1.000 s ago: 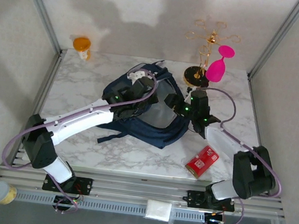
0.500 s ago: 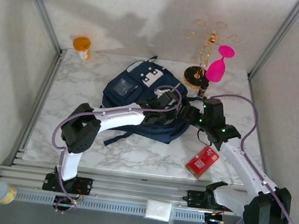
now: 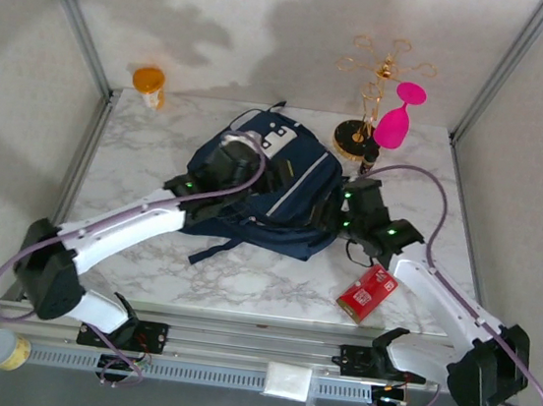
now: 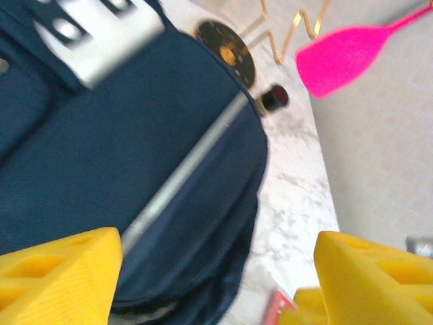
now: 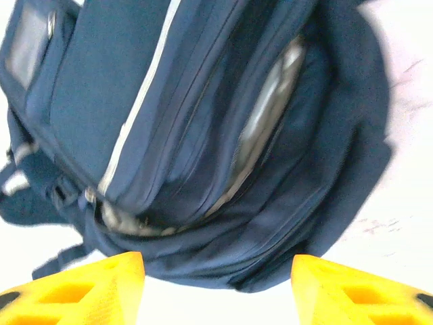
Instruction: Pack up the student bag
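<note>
Sitting on marble table (image 3: 137,172), navy backpack (image 3: 291,205); left gripper (image 4: 216,267), right gripper (image 5: 218,274) spread wide, empty; red can (image 3: 368,291) label unreadable.

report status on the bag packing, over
Left gripper open over student bag, nothing held. Right gripper open at the bag's open compartment. Red can lying loose beside the bag, not blocking.

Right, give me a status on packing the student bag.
Done: the student bag lies on the table, one compartment gaping onto grey lining. In hand: nothing; the left gripper and right gripper hover open by it. Left: the red can lies outside the bag, likely to go in, then closing.
</note>
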`<action>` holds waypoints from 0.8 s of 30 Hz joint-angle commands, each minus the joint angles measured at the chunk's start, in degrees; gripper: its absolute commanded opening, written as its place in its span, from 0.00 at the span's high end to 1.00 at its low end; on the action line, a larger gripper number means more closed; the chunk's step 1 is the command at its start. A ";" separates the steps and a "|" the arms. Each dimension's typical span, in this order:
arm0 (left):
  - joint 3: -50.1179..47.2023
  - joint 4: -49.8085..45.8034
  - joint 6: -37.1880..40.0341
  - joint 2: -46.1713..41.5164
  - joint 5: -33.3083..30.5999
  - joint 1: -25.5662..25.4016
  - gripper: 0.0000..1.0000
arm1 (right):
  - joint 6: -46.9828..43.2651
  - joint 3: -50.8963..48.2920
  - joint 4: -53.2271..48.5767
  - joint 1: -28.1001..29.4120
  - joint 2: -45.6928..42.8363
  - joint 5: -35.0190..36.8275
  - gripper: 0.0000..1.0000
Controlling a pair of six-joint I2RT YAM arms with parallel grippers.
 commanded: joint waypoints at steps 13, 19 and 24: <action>-13.78 5.55 -0.47 13.53 2.88 12.72 0.21 | 1.69 -3.64 13.47 7.15 16.14 0.74 0.39; -22.08 10.45 -6.50 11.80 4.88 10.75 0.22 | -5.17 -5.00 18.53 -0.35 15.88 -3.40 0.42; -23.94 11.67 -10.26 9.63 5.63 5.73 0.21 | -12.10 -1.97 18.09 -2.49 16.92 3.68 0.45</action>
